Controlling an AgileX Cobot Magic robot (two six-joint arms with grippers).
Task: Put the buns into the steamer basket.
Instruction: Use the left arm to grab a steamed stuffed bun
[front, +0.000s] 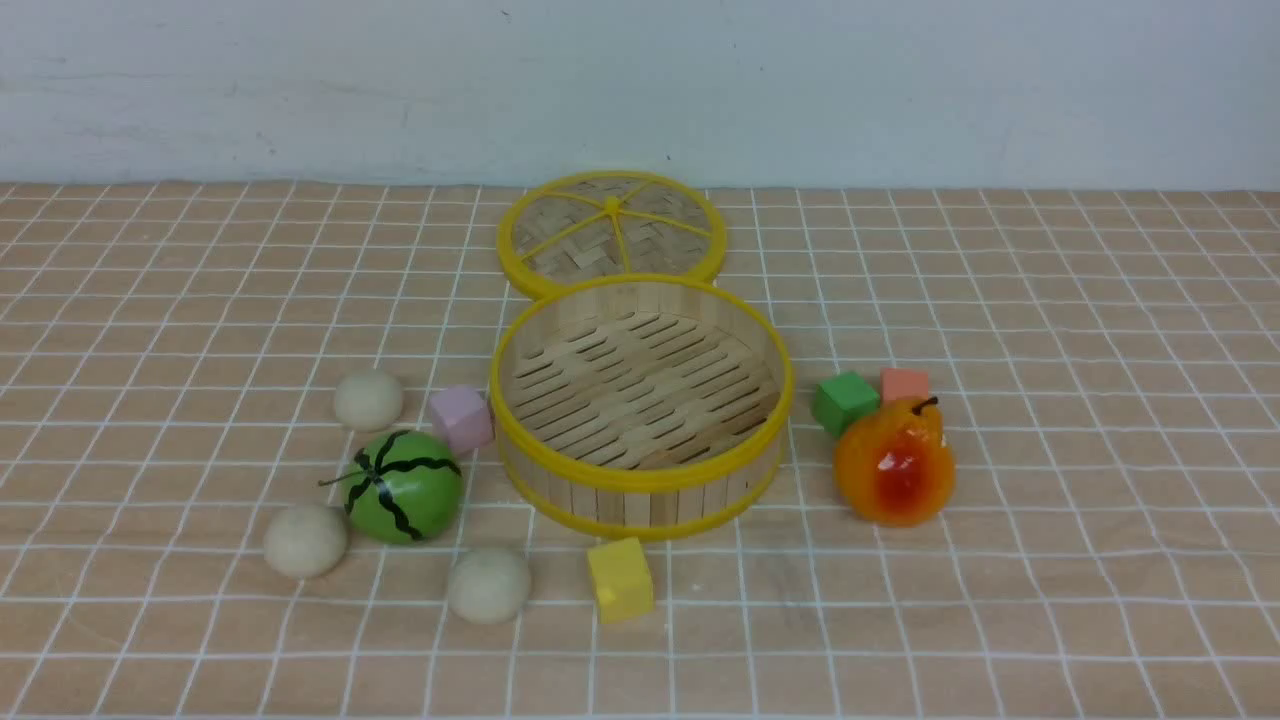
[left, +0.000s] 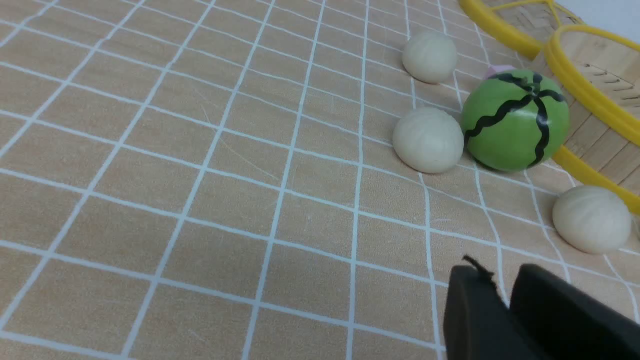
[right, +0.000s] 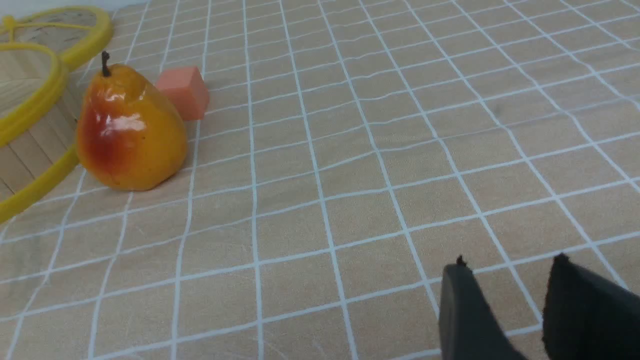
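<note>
Three off-white buns lie on the checked cloth left of the steamer basket: one far, one near left, one near its front. The basket is a round bamboo tray with yellow rims and nothing inside. Neither gripper shows in the front view. In the left wrist view my left gripper hovers over bare cloth short of the buns, its fingers a narrow gap apart, holding nothing. My right gripper stands open over bare cloth, far from the basket.
A green striped watermelon ball sits among the buns, close to the near left one. A pink cube and a yellow cube lie by the basket. A pear, green cube and orange cube are right. The lid lies behind.
</note>
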